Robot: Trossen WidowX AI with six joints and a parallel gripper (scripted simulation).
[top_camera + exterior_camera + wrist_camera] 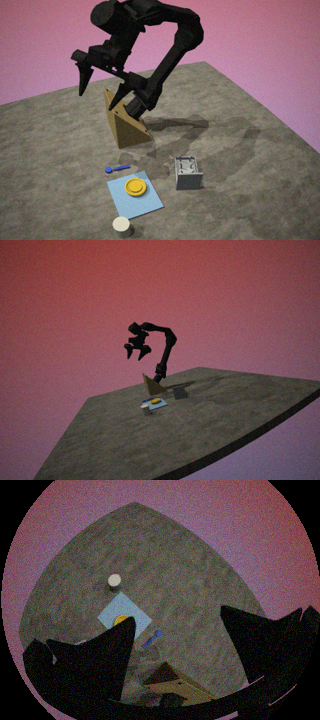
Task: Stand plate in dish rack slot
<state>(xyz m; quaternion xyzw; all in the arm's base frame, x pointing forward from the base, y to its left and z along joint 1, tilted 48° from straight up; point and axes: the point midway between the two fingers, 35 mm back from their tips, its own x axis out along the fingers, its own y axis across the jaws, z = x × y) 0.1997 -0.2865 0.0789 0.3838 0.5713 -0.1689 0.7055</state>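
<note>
Gripper (95, 102) (133, 359) (179, 616) high over desk (232, 206) (180, 441) (165, 580), fingers apart, nothing held. Plate (135, 187) (155, 401) (121, 620) flat on blue mat (147, 204) (161, 404) (142, 620). Rack (189, 181) (179, 392) upright right of mat, apart from plate.

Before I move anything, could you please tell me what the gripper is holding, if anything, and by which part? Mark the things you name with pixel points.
Nothing is held: the gripper (94, 103) (133, 359) (179, 616) is open, and the plate (135, 187) (155, 401) (121, 620) lies on the blue mat (140, 207) (162, 404) (120, 602).

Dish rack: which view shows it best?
The top view, which looks into the dish rack and shows its prongs. The exterior view shows mainly its dark end panel; in the wrist view, a finger hides most of it.
</note>
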